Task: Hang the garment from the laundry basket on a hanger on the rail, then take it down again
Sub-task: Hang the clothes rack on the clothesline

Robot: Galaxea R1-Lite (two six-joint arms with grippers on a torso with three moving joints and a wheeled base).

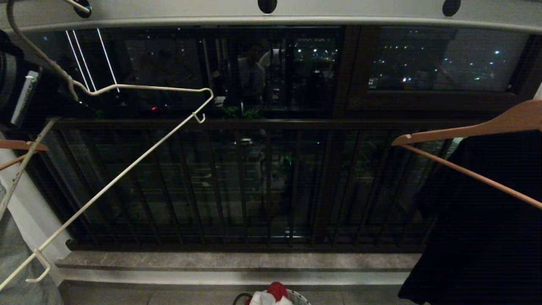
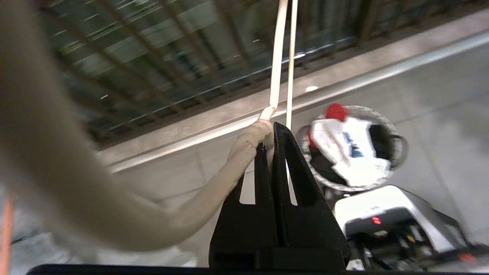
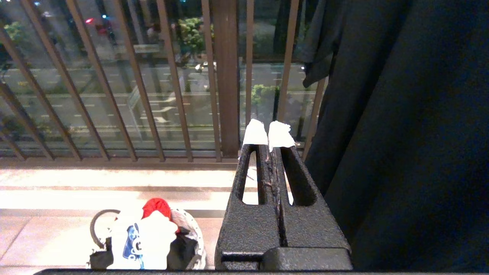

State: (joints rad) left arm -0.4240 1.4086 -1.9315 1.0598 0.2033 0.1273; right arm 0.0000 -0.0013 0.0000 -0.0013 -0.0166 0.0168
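The white wire hanger hangs tilted at the left, its hook rising to a hole in the pale grey rail. My left gripper is shut on the hanger's twisted neck; its dark wrist shows at the far left. The white garment with its blue print lies in the laundry basket on the floor below, also seen as the garment in the basket from the right wrist. My right gripper is shut on nothing, parked low beside the black garment.
A black garment hangs on a brown wooden hanger at the right. Another wooden hanger pokes in at the left. A red cloth lies in the basket. The dark railing and a stone sill stand ahead.
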